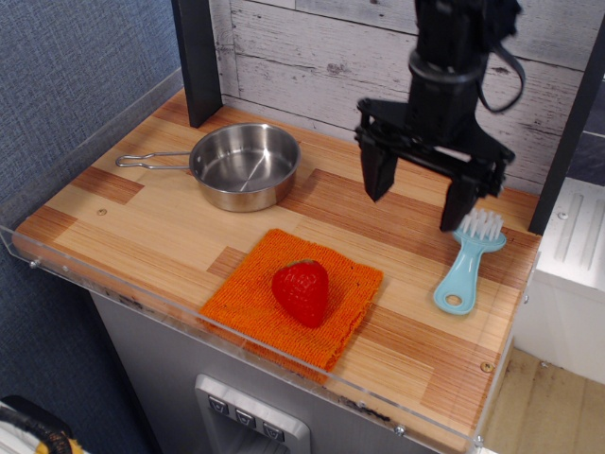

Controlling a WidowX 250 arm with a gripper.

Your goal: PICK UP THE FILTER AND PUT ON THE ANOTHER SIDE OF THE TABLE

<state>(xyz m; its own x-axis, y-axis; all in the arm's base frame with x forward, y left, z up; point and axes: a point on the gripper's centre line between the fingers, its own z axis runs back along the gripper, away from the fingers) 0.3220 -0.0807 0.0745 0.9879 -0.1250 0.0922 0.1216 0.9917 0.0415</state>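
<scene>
The filter (pixel 466 262) is a light-blue brush with white bristles, lying flat at the right end of the striped wooden table (pixel 142 213), bristles toward the wall. My black gripper (pixel 416 194) hangs open and empty above the table, just left of the brush's bristle end. Its right finger (pixel 457 203) is close above the bristles, not touching them as far as I can tell.
A steel pan (pixel 244 165) with a wire handle sits at the back left. An orange cloth (pixel 293 296) with a red strawberry (pixel 301 291) lies at the front middle. A clear acrylic rim (pixel 236 331) edges the table. A dark post (pixel 197 57) stands behind the pan.
</scene>
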